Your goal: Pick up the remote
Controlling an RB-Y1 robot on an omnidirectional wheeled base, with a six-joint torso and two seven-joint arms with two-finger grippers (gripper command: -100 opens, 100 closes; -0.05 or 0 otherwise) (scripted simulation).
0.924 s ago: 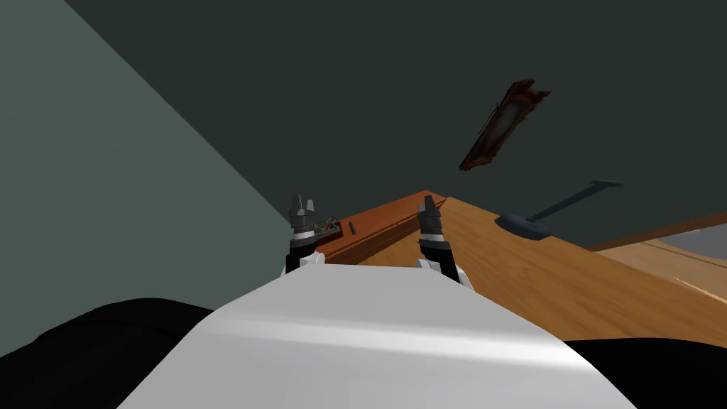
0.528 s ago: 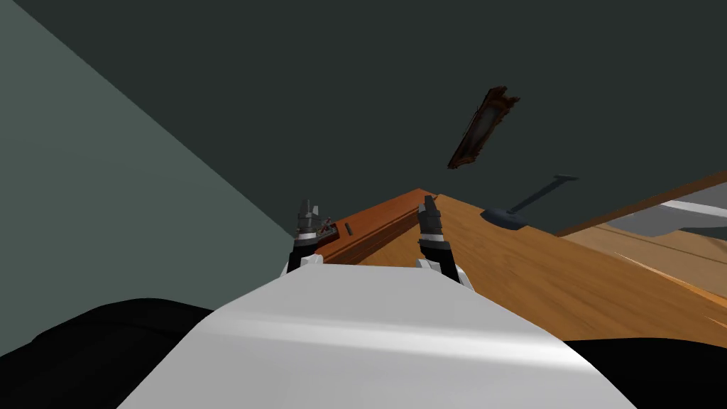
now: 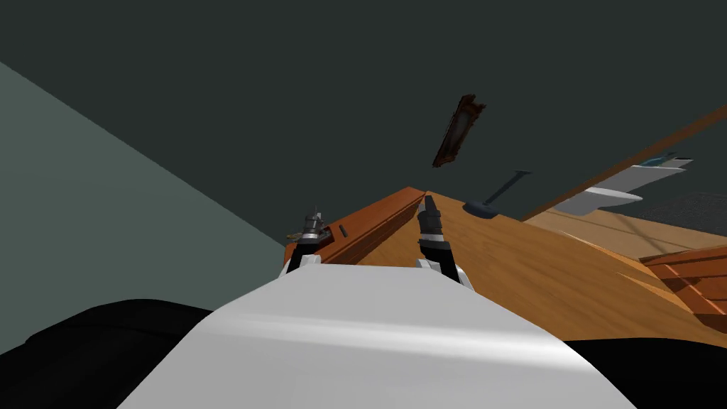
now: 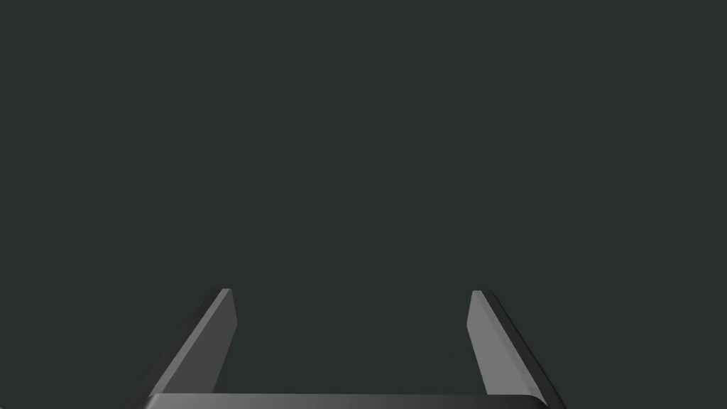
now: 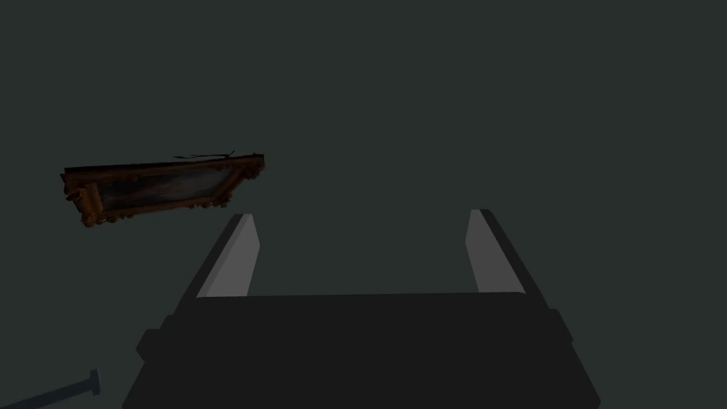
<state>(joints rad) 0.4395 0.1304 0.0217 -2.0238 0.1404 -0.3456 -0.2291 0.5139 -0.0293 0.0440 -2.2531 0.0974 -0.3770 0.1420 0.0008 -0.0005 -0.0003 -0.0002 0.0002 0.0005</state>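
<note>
The remote (image 3: 343, 231) is a small dark slab lying on the top of a low reddish-brown cabinet (image 3: 376, 216), seen in the head view. My left gripper (image 3: 312, 212) hovers just left of it, over the cabinet's near end, a short gap away. In the left wrist view the left gripper (image 4: 350, 291) stands open with nothing between its fingers, facing a flat dark grey-green wall. My right gripper (image 3: 428, 202) is raised over the cabinet's far edge; its wrist view shows the right gripper (image 5: 363, 213) open and empty too.
A small cluttered object (image 3: 299, 235) lies on the cabinet beside the left gripper. Orange wooden floor (image 3: 539, 263) spreads to the right, with a dark lamp base and pole (image 3: 490, 202), a white-grey piece (image 3: 610, 192) and red-brown furniture (image 3: 692, 277) at the right edge.
My head view has swung right, so the wall picture and lamp slid left and more of the room shows. My left hand now sits lower, close over the cabinet.
</note>
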